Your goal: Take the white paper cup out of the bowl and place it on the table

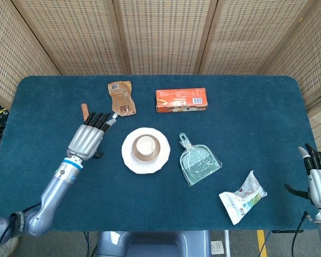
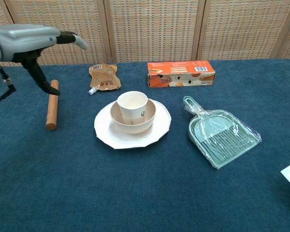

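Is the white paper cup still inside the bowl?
Yes. The white paper cup stands upright inside the beige bowl on the white plate; neither hand touches it.

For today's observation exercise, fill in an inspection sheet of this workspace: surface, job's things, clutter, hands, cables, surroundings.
Surface: table covered in dark blue cloth.
Job's things: white paper cup stands upright in the bowl, which sits on a white plate.
Clutter: wooden rod, brown pouch, orange box, bagged green dustpan, white packet.
Hands: left hand open, raised over the rod, left of the plate; right hand open at the table's right edge.
Cables: black cable below the right hand.
Surroundings: woven screen panels behind the table.
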You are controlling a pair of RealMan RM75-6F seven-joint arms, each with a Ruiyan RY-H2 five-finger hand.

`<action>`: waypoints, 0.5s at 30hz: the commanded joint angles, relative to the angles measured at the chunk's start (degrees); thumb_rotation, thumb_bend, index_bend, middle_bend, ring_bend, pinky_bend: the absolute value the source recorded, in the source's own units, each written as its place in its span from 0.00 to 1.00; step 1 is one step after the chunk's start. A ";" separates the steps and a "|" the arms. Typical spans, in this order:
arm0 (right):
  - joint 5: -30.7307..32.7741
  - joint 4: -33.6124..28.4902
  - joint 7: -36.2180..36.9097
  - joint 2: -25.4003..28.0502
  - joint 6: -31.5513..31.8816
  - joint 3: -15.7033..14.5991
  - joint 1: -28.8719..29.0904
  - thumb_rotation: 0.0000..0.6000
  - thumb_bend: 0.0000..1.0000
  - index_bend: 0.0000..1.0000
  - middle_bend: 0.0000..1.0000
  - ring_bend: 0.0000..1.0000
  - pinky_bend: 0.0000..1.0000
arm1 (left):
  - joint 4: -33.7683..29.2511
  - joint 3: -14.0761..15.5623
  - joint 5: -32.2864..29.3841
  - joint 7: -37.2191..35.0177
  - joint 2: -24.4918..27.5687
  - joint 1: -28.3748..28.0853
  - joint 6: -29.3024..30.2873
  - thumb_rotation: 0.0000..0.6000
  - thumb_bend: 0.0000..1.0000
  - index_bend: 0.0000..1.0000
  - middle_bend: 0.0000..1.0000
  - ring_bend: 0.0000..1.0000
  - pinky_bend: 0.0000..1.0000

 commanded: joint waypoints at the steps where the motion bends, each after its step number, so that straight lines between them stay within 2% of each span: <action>1: 1.50 1.16 1.05 -0.19 -1.19 0.63 0.24 1.00 0.13 0.00 0.00 0.00 0.00 | 4.89 -0.51 -6.15 3.29 -4.21 -6.30 -4.04 1.00 0.08 0.12 0.00 0.00 0.00; 9: 3.68 3.19 2.42 -0.47 -2.88 1.39 0.39 1.00 0.13 0.00 0.00 0.00 0.00 | 14.01 0.69 -14.98 5.62 -10.68 -15.18 -7.74 1.00 0.09 0.19 0.00 0.00 0.00; 15: 4.33 3.87 2.76 -0.58 -3.44 1.59 0.35 1.00 0.13 0.00 0.00 0.00 0.00 | 19.18 1.97 -18.41 5.07 -13.80 -19.65 -9.49 1.00 0.09 0.21 0.00 0.00 0.00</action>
